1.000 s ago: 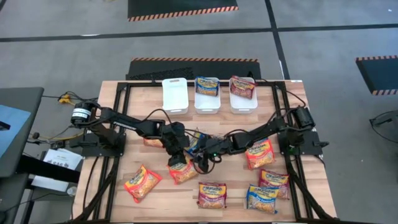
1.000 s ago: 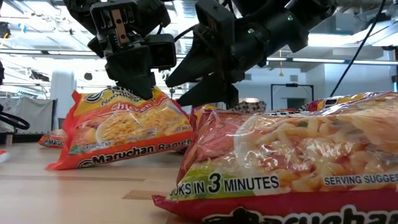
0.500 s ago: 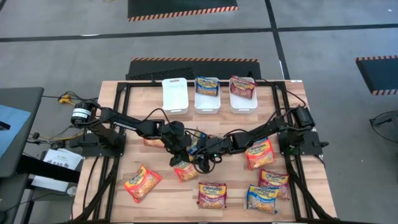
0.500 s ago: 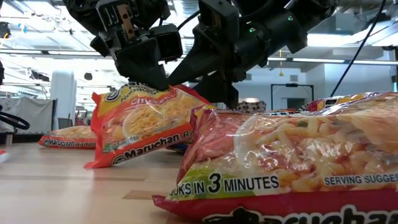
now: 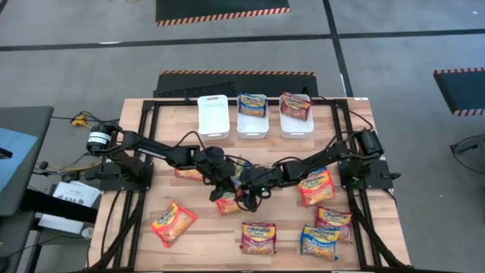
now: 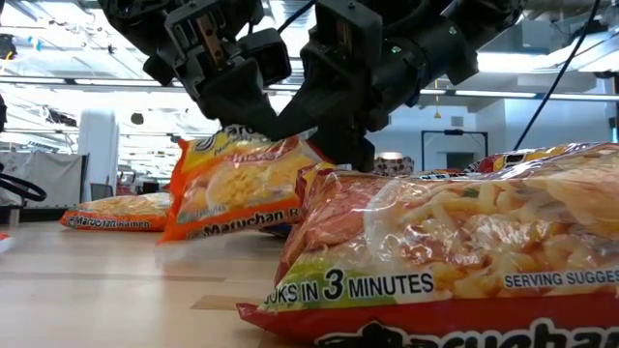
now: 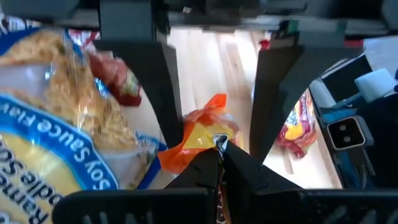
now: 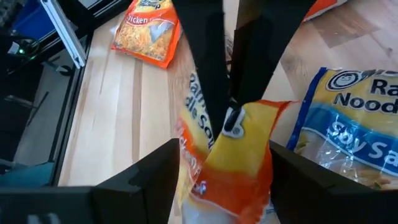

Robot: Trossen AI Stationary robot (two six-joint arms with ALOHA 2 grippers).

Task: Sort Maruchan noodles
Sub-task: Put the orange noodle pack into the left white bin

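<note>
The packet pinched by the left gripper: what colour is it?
Orange packet with yellow noodles, clearest in the low view.

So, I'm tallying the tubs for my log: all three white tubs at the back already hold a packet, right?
Not quite. The high view shows the left tub empty; only the middle tub and right tub each hold a packet.

Two dark jointed arms, black cables looping along them, small green light on the right arm (image 5: 261, 180), flat black angular fingers (image 7: 163, 93), boxy black wrist housings.
</note>
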